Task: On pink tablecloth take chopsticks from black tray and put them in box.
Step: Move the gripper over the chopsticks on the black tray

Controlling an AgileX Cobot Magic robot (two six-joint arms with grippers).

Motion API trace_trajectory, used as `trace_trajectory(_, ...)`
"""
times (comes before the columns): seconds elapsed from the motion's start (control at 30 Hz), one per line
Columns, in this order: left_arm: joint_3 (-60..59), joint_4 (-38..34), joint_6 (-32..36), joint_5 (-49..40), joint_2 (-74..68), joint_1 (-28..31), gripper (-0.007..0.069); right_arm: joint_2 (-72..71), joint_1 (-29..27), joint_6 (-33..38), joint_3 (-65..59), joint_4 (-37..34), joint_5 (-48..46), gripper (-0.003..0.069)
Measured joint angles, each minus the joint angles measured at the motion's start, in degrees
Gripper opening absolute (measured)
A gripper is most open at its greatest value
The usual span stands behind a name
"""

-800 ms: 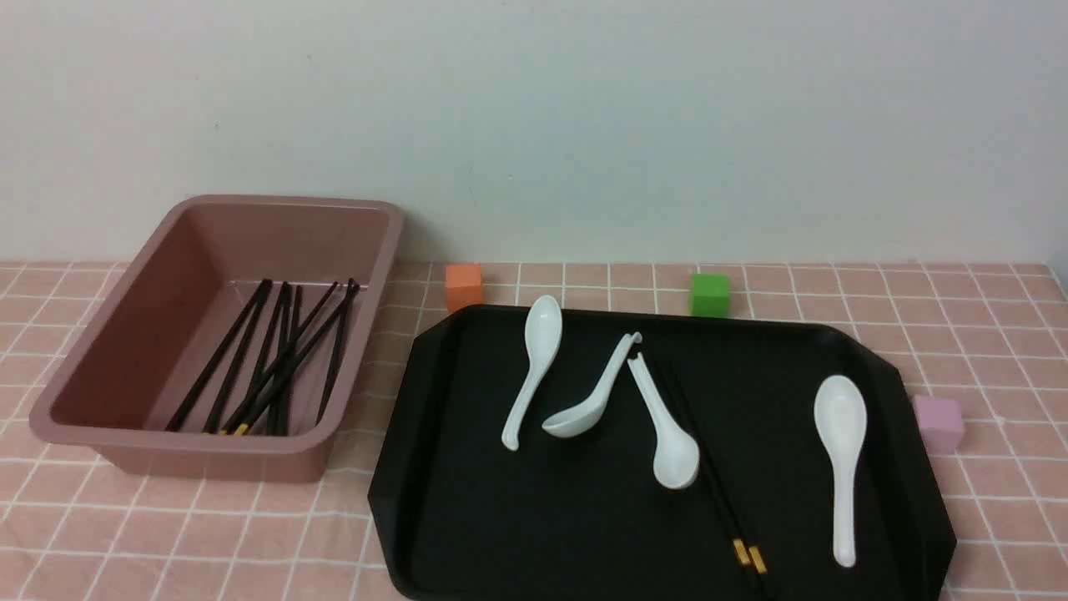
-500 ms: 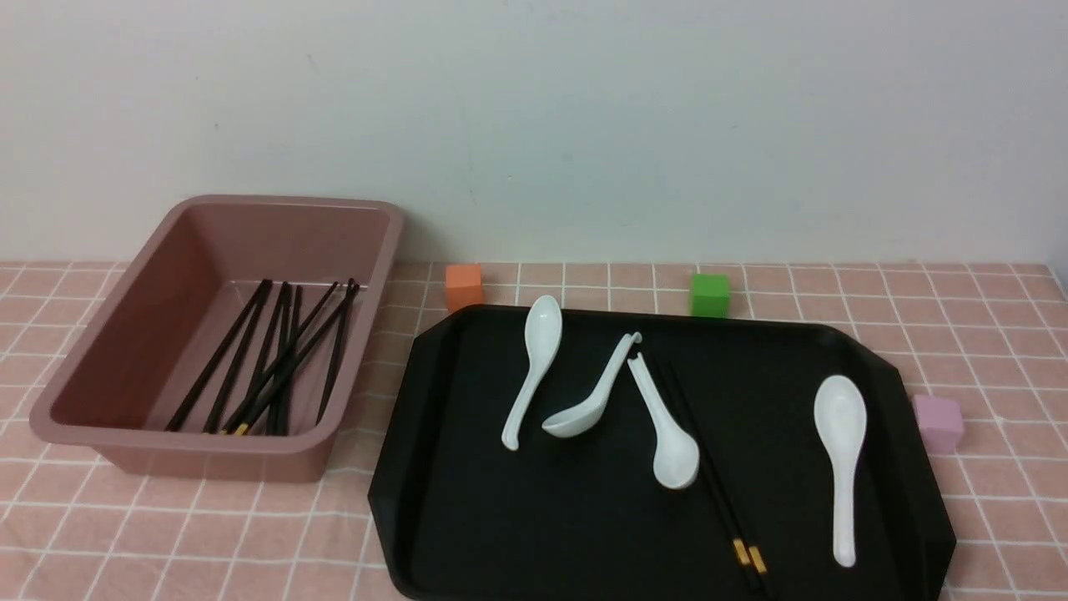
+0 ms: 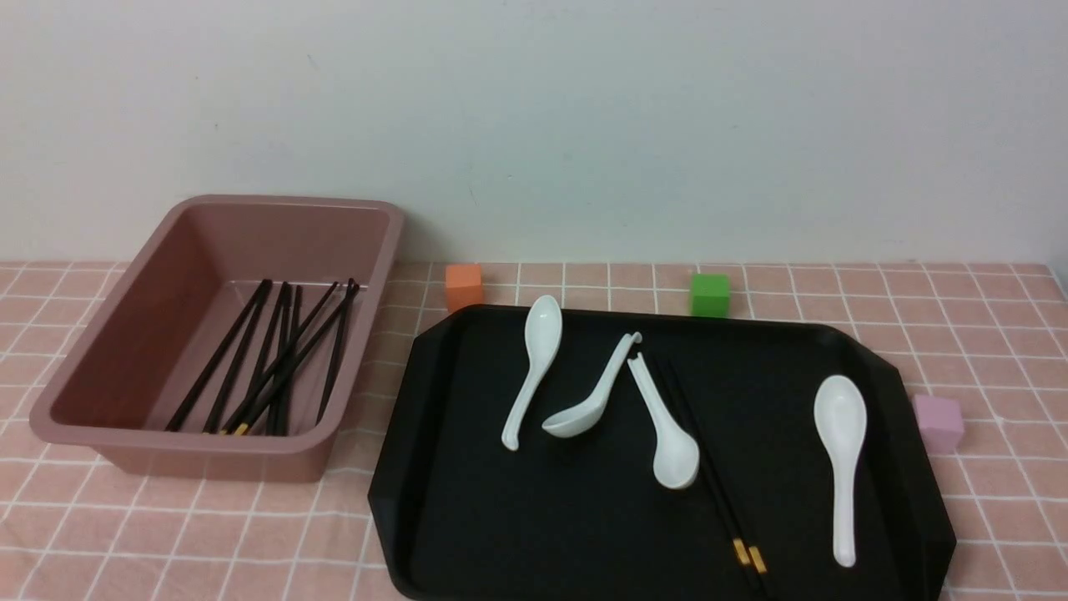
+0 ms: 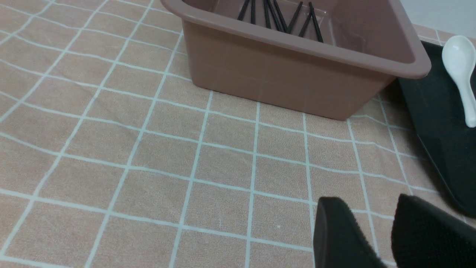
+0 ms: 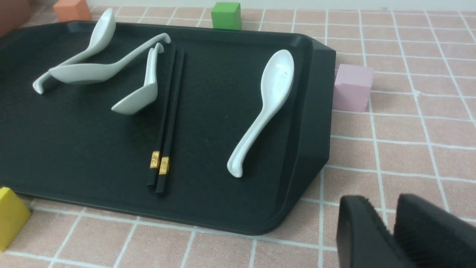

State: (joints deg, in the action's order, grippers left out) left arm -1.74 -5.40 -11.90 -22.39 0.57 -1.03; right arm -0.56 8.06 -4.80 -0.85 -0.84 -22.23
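The last pair of chopsticks is lying on the black tray, ahead of the right gripper and over toward the left arm, long axis running away from it; that right arm is looking nearer (handily enough). Both it and the left gripper are showing parted fingertips, though the frame edge is cutting off their bases.

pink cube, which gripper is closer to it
Right. The right gripper is on the robot's side of the cube; the left gripper is across the tray, off its left edge.
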Motion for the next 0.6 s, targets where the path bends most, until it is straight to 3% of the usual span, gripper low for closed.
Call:
trace_trajectory(0.27,0.00,0.00,0.00,0.00,0.00,0.00,0.0239,0.00,0.00,-0.46,-0.13,-0.89,1.48,0.0181)
trace_trajectory(0.6,0.00,0.00,0.00,0.00,0.00,0.00,0.0239,0.00,0.00,-8.31,-0.59,-18.28,17.14,0.0194)
